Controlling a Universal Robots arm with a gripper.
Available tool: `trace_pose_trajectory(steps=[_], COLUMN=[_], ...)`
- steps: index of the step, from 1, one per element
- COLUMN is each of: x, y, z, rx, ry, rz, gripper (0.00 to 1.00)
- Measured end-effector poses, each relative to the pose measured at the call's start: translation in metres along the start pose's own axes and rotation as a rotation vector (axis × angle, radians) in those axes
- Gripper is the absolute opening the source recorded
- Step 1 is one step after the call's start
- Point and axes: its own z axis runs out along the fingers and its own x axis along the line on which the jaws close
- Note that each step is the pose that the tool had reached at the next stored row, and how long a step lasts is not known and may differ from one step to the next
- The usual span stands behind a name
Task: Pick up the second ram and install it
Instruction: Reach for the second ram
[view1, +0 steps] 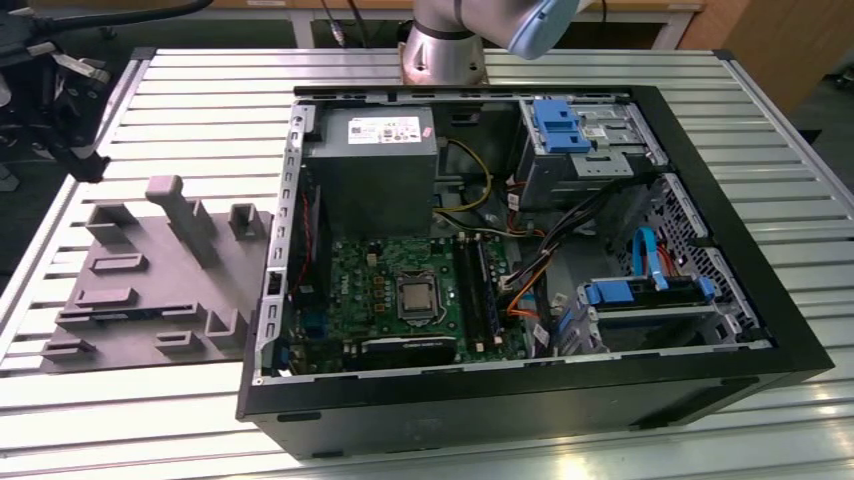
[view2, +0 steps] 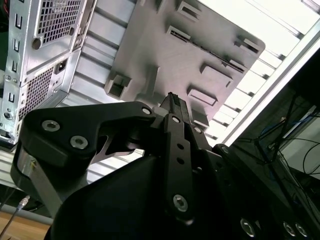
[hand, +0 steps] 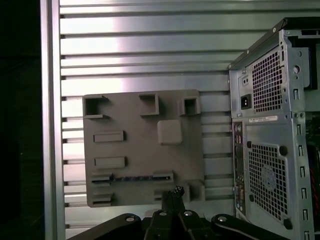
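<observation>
The black gripper (hand: 176, 192), its fingers pressed together, hangs above a flat grey plastic tray (hand: 130, 150), which in the exterior view sits at nine o'clock from the open black computer case (view1: 534, 400). The second ram (hand: 132, 178), a thin dark strip, lies in that tray.

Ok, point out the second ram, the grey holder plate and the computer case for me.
second ram (hand: 132, 178): first wrist view, middle of the dark strip.
grey holder plate (hand: 140, 150): first wrist view, bare flat face.
computer case (hand: 270, 175): first wrist view, vent grille on its rear panel.
</observation>
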Motion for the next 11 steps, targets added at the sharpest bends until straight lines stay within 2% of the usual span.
trace_pose_trajectory(steps=[11], x=[0.0036], y=[-0.0051], z=[0.0032], rx=[-0.0001], ry=[0.0], rz=[-0.001], gripper=[0.11])
